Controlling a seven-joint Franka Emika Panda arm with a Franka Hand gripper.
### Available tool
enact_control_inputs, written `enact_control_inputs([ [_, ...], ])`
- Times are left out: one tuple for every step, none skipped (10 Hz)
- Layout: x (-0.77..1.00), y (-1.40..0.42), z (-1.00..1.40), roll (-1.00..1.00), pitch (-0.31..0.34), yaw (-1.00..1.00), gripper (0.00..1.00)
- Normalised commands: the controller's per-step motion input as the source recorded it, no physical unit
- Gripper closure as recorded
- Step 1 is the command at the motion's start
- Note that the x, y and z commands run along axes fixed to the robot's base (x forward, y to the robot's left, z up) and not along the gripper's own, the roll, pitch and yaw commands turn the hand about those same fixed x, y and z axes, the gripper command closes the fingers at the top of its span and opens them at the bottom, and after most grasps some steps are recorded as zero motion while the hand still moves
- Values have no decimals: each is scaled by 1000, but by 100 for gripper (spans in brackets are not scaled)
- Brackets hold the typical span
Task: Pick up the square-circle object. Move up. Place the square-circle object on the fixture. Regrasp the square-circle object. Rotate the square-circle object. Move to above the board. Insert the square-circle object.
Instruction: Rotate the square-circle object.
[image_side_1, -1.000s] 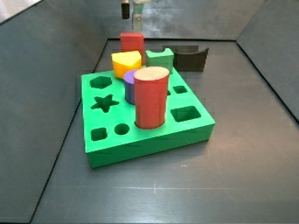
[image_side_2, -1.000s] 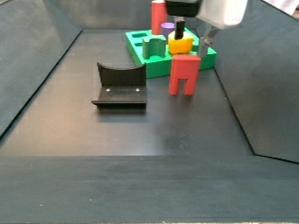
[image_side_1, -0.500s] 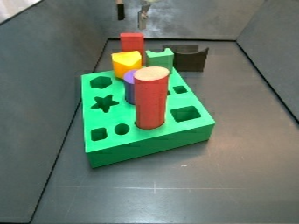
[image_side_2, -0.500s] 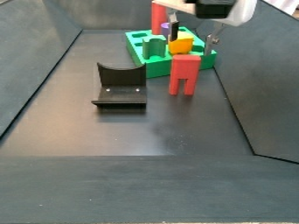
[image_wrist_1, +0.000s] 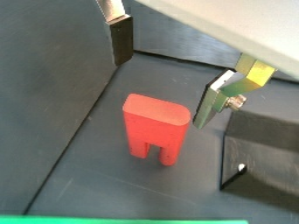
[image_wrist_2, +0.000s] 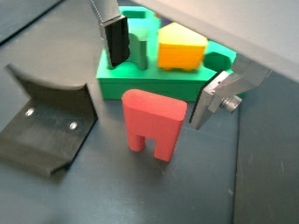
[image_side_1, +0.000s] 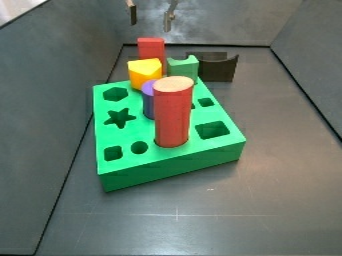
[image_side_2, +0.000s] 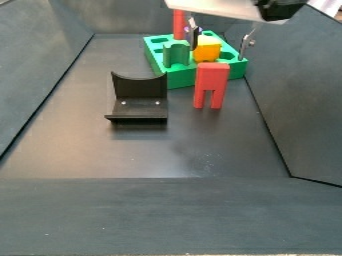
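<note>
The square-circle object (image_side_2: 211, 84) is a plain red peg with two short legs, standing upright on the dark floor just in front of the board (image_side_2: 159, 52). It also shows in a side view (image_side_1: 151, 48) and in both wrist views (image_wrist_1: 156, 128) (image_wrist_2: 155, 124). My gripper (image_side_2: 217, 33) hangs above it, open, with one finger to either side and nothing between them. Both wrist views show the gripper (image_wrist_1: 167, 70) (image_wrist_2: 163, 72) wider than the peg and clear of it. The board (image_side_1: 201, 152) is a bright green slab with cut-out holes.
The fixture (image_side_2: 136, 97) (image_side_1: 218, 66) (image_wrist_2: 47, 122) stands on the floor beside the peg. On the board are a tall red cylinder (image_side_1: 173, 112), a yellow block (image_side_1: 144, 70) (image_wrist_2: 181, 48) and a small green notched block (image_side_1: 183, 66). Grey walls enclose the floor.
The gripper's fingers have stayed wide open above the red peg. The peg and the other pieces have not moved.
</note>
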Motion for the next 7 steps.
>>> enact_control_inputs([
  [34, 4, -26, 6, 20, 1000, 0],
  [34, 4, -25, 8, 25, 1000, 0],
  [35, 3, -25, 9, 29, 1000, 0],
  [35, 3, -24, 12, 36, 982, 0],
  [35, 3, -23, 12, 36, 659, 0],
  [35, 3, -23, 12, 35, 420, 0],
  [36, 3, -22, 12, 35, 230, 0],
])
